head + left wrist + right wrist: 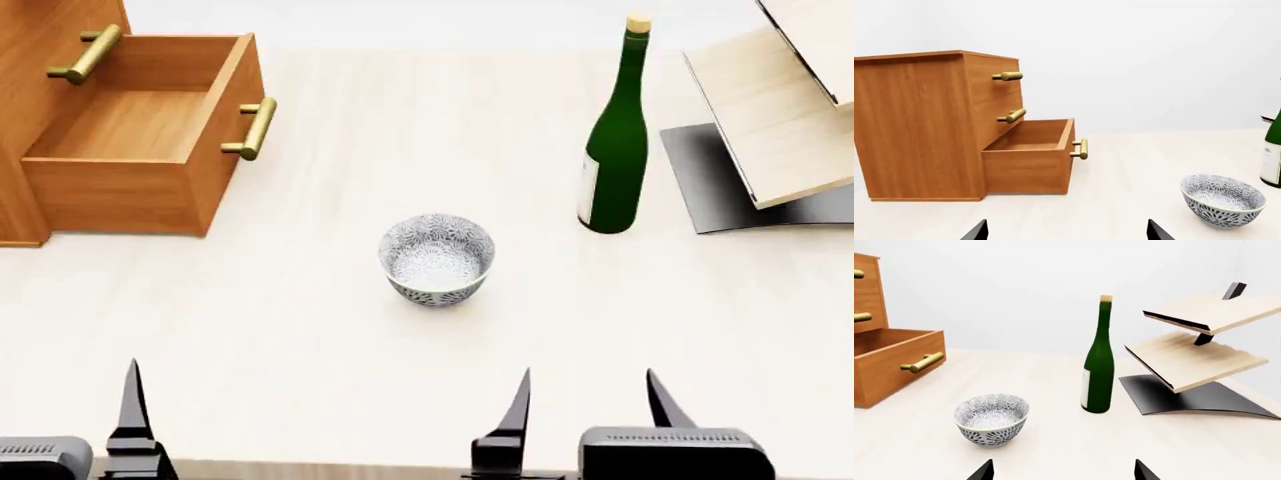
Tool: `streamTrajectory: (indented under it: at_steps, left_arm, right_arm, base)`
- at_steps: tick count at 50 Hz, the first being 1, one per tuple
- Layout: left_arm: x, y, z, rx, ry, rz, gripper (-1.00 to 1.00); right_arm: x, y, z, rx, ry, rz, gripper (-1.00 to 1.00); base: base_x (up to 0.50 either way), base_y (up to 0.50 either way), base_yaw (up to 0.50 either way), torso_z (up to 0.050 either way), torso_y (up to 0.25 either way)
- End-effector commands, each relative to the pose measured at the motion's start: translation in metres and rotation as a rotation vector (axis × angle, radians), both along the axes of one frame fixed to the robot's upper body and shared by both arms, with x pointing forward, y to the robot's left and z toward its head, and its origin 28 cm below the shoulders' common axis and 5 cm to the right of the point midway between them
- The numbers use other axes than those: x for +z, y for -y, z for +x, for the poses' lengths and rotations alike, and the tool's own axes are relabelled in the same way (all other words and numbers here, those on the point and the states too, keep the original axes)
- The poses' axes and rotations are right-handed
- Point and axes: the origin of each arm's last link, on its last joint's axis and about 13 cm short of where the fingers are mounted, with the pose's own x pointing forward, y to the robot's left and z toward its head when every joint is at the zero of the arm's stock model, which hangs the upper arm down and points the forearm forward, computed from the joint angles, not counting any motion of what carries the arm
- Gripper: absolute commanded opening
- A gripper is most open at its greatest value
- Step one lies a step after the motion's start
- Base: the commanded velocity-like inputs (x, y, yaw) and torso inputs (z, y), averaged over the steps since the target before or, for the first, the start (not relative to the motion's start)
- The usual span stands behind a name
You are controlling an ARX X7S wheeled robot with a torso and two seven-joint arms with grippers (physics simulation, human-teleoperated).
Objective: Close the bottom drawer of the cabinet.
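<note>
The orange-brown wood cabinet [38, 30] stands at the far left of the pale table [267, 330]; it also shows in the left wrist view [914, 125]. Its bottom drawer [114, 195] is pulled out wide, empty inside, with its brass bar handle [254, 128] on the front. The drawer [1029, 167] and its handle [1082, 148] face right, with the drawer's side toward my left gripper [1067, 232], which is open, empty and well short of them. My right gripper [587, 405] is open and empty near the table's front edge; from it the drawer [894, 365] shows at the left edge.
A patterned bowl [437, 258] sits mid-table, between the grippers and the drawer's side. A green bottle [617, 150] stands to the right. A pale wood rack [787, 110] on a grey base [714, 185] is at the far right.
</note>
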Motion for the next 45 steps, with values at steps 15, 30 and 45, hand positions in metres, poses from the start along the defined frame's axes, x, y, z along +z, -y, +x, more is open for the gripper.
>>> streamTrajectory:
  at_steps: [15, 30, 45]
  left_arm:
    - [0.0075, -0.0074, -0.0020, 0.017, 0.011, -0.013, 1.00]
    - [0.0075, -0.0055, -0.0013, 0.015, 0.014, -0.009, 1.00]
    - [0.0071, -0.0035, -0.0007, 0.010, 0.015, -0.009, 1.00]
  right_arm:
    - [0.0046, -0.0009, 0.0016, 0.014, 0.019, -0.046, 1.00]
    - [0.0053, -0.0007, 0.0008, 0.010, 0.012, -0.033, 1.00]
    - [0.0015, 0.0016, 0.0015, -0.003, 0.009, -0.022, 1.00]
  base:
    - [0.00, 0.21, 0.00, 0.000, 0.000]
    - [0.00, 0.50, 0.00, 0.000, 0.000]
    - [0.00, 0.50, 0.00, 0.000, 0.000]
